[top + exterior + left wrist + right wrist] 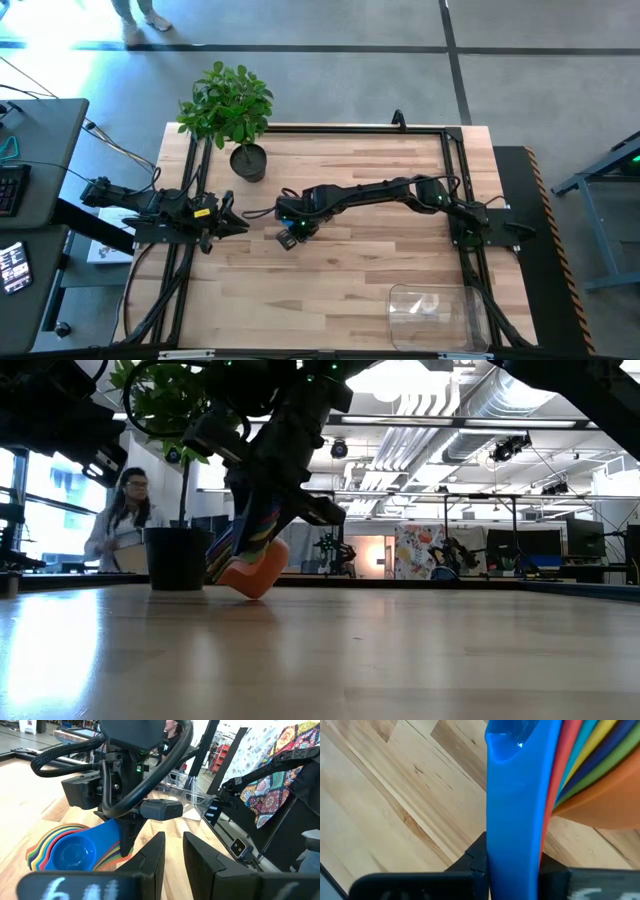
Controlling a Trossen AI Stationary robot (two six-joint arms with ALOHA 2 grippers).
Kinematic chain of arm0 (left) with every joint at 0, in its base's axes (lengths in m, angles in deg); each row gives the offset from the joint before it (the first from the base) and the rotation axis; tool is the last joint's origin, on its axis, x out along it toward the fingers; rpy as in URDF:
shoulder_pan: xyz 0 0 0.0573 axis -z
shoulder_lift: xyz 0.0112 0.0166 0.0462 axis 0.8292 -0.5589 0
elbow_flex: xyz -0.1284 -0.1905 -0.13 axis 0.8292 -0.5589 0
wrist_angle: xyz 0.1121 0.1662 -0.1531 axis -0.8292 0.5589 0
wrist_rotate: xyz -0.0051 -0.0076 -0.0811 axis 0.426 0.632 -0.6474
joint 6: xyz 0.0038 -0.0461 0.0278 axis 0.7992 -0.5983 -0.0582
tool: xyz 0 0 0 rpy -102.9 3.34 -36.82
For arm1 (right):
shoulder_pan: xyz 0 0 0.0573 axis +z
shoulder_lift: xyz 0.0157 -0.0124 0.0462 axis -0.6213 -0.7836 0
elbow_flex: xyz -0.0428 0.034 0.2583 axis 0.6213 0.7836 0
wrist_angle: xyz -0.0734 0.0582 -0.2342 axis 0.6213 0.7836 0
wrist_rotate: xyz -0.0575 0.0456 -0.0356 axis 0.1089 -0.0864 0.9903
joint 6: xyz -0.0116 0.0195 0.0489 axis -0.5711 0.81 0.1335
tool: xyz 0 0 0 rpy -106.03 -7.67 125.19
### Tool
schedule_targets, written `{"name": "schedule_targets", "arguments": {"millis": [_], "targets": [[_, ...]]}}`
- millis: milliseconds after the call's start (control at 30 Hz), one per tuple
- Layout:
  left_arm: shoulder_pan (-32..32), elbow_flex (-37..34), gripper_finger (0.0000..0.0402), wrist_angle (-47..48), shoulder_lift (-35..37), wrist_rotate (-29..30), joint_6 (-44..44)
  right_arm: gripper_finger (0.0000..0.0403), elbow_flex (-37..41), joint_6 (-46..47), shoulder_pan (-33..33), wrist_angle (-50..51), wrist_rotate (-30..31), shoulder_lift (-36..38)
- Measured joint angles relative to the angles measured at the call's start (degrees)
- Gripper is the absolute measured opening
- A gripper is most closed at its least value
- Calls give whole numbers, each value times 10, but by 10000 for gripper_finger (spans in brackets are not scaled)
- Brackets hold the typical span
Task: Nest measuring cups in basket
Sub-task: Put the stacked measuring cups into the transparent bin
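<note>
Measuring cups [75,851], nested in one stack, sit mid-table [350,280] near the plant pot [248,162]. Right end effector [293,236] clenched on the stack's handles. Left end effector [232,222] parted, holding nothing, just beside them. Basket [440,315] well apart, at the table's near right corner.

**A robotics lab in an open industrial hall**

The wooden table [350,270] sits in a black metal frame on a grey concrete floor. In the low view, exposed ducts [450,405] and lamps run under the ceiling, with more framed stations and screens [585,540] behind. A person [125,520] stands beyond the table's far edge. A desk with a keyboard [10,185] stands beside its left edge.
</note>
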Motion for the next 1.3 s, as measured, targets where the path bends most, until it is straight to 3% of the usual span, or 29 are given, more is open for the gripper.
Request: {"name": "schedule_targets", "arguments": {"millis": [833, 1300], "targets": [[0, 0, 58, 0, 0, 0, 0, 29, -8, 17, 3, -40, -22, 21], [0, 0, 58, 0, 0, 0, 0, 29, -9, 33, 12, -38, 67, 102]]}}
